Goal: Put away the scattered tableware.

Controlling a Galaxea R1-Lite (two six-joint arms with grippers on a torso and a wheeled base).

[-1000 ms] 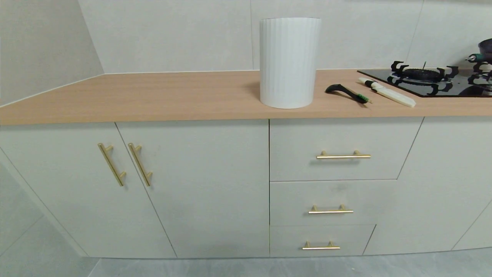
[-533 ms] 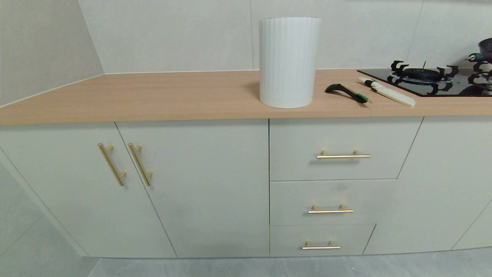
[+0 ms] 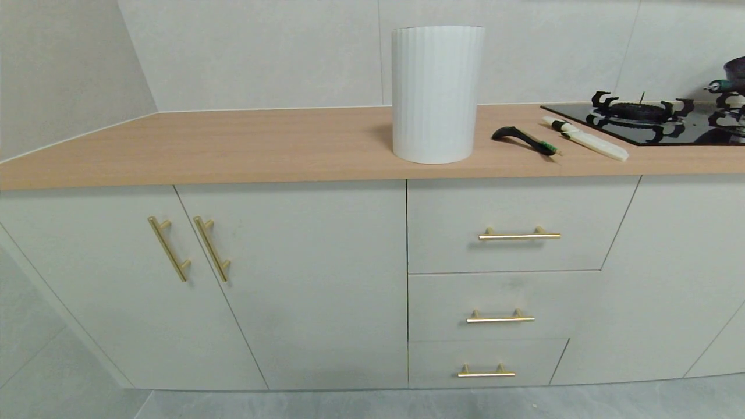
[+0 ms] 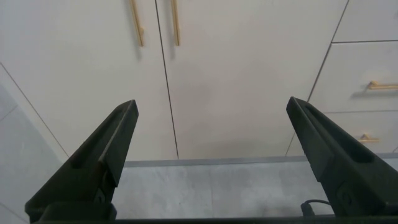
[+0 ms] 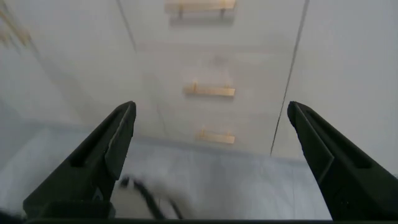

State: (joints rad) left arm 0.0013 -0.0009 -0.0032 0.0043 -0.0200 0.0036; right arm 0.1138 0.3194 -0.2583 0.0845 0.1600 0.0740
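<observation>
Two tools lie on the counter (image 3: 233,145) between the white pot (image 3: 436,93) and the stove (image 3: 640,125): a black spoon (image 3: 521,139) just beside a white knife (image 3: 585,138). Left gripper (image 4: 211,107) and right gripper (image 5: 211,109) hang low by the cupboards (image 4: 236,74), fingers wide apart.

On the worktop (image 3: 233,145) before me a tall container (image 3: 436,93) stands near the front edge; right of it lie a short utensil (image 3: 524,139), a longer utensil (image 3: 585,138), then the hob (image 3: 640,122). Beneath: doors (image 3: 291,279) left, drawers (image 3: 512,256) right.
</observation>
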